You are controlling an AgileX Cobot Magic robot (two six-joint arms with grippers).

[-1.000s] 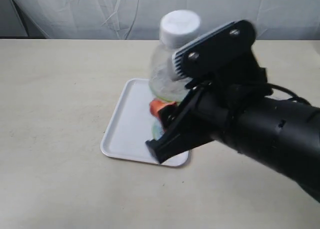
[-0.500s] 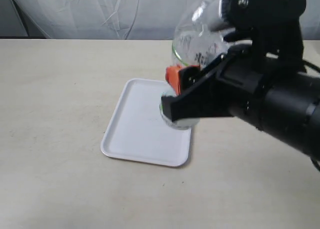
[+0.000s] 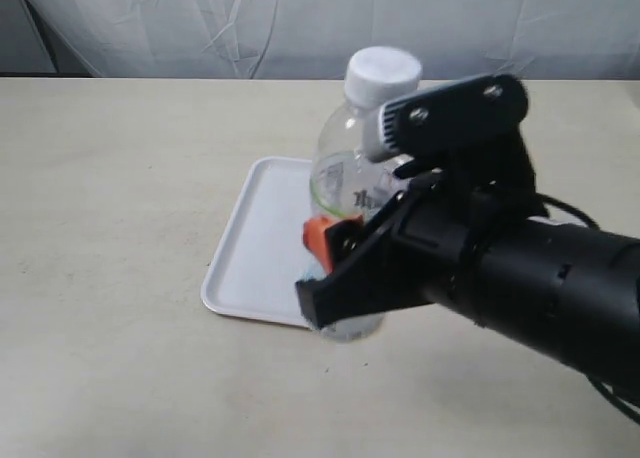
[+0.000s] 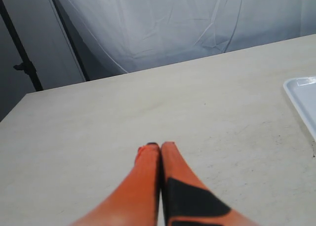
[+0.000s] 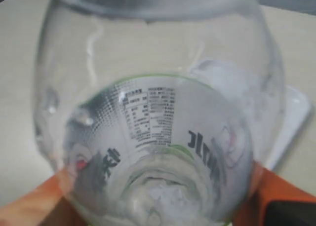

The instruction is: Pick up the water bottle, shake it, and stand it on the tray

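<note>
The right gripper point(image 3: 352, 213) has its orange pads clamped on either side of the water bottle point(image 3: 345, 173) at the labelled belly. That looks the sensible hold, since the clear, thin wall seems light, slick and likely to dent if squeezed near the tapering shoulder. The bottle leans slightly in mid-frame, white cap point(image 3: 382, 73) up, base by the lower-right corner of the tray point(image 3: 255, 248), contact unclear. The black forearm reaches in low from the right edge, while the left gripper point(image 4: 160, 149) rests pressed together over the bare table point(image 4: 98, 112).
</note>
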